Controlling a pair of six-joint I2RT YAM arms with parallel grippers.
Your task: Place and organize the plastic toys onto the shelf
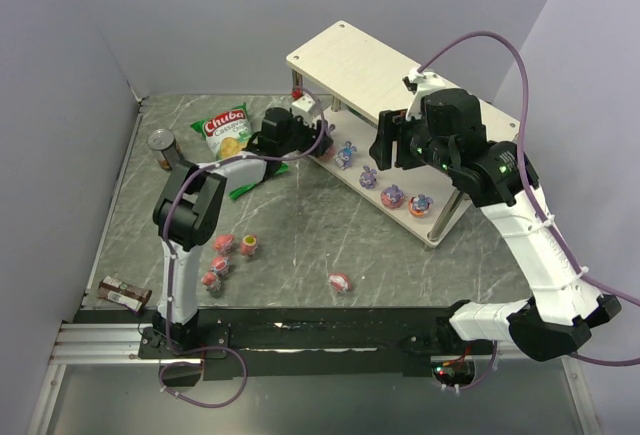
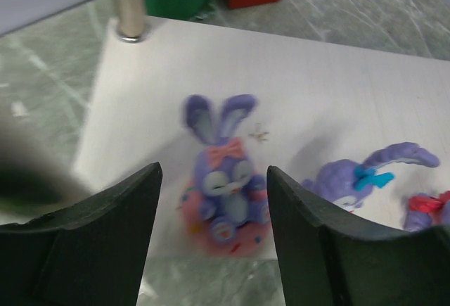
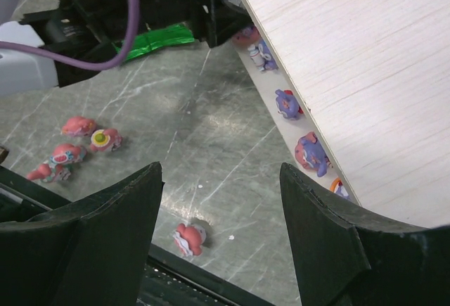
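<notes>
We see the left gripper [image 2: 212,174], fingers spread either side of a purple bunny toy [image 2: 225,188] on the shelf [image 2: 337,95]. The right gripper [image 3: 221,174] hangs, fingers spread, empty.

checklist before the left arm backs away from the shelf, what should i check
1. Left gripper jaws apart: ok.
2. Purple bunny upright on the shelf's lower board: ok.
3. Both fingers off the bunny: cannot tell, one side looks very close.
4. Neighbouring bunny upright: not ok, it seems to lie on its side.
5. Right gripper open and empty: ok.
6. All toys shelved: not ok, several pink toys lie on the table.
</notes>
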